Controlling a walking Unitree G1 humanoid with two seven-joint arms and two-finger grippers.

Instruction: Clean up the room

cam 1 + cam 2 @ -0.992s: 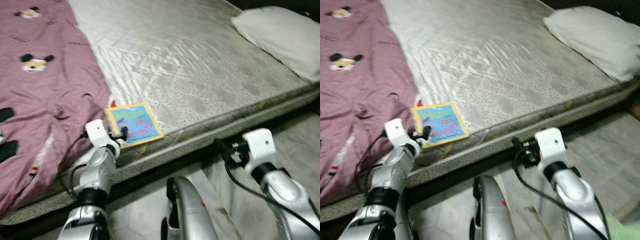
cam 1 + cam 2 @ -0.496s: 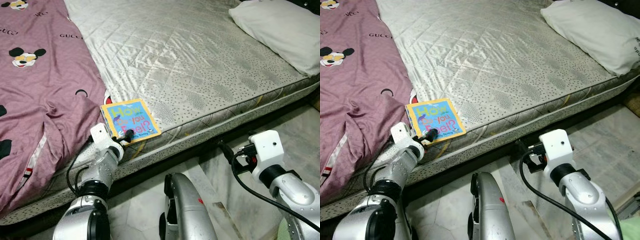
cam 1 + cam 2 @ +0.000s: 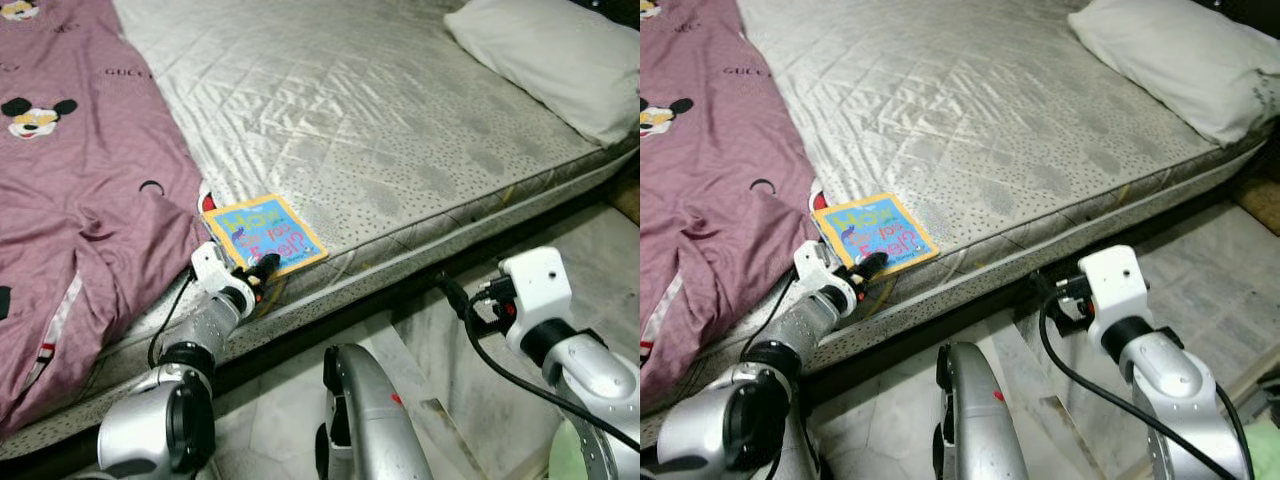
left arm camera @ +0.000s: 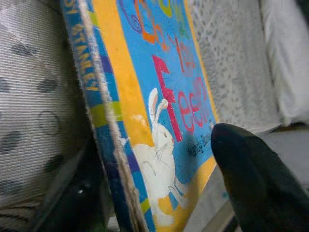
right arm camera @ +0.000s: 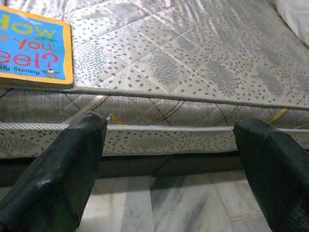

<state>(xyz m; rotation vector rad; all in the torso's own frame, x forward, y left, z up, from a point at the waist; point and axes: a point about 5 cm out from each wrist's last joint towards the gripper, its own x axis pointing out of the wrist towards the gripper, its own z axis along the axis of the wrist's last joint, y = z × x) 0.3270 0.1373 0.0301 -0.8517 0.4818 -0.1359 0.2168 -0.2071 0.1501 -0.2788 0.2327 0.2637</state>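
— Yellow-bordered and blue-faced, a children's book (image 3: pixel 264 235) is seen lying flat near the front edge of the grey quilted mattress (image 3: pixel 400 130), just beside the pink Mickey-print blanket (image 3: pixel 80 190). How is the left gripper (image 3: pixel 262 268) placed?

— It is set right at the book's near corner. In the left wrist view one black finger (image 4: pixel 256 179) is laid over the cover (image 4: pixel 159 111) (close to the white rabbit drawing), while the other is seen dark and low beside the spine; the jaws are parted with the corner between them, though whether they are pressing on it cannot be told.

— And the right gripper (image 5: pixel 181 164)?

— It is held off the bed, over the marbled floor (image 5: pixel 159 203), pointed at the mattress side, with its two fingers spread wide and nothing between them. A white pillow (image 3: pixel 1180 55) is noted at the far right corner of the bed.
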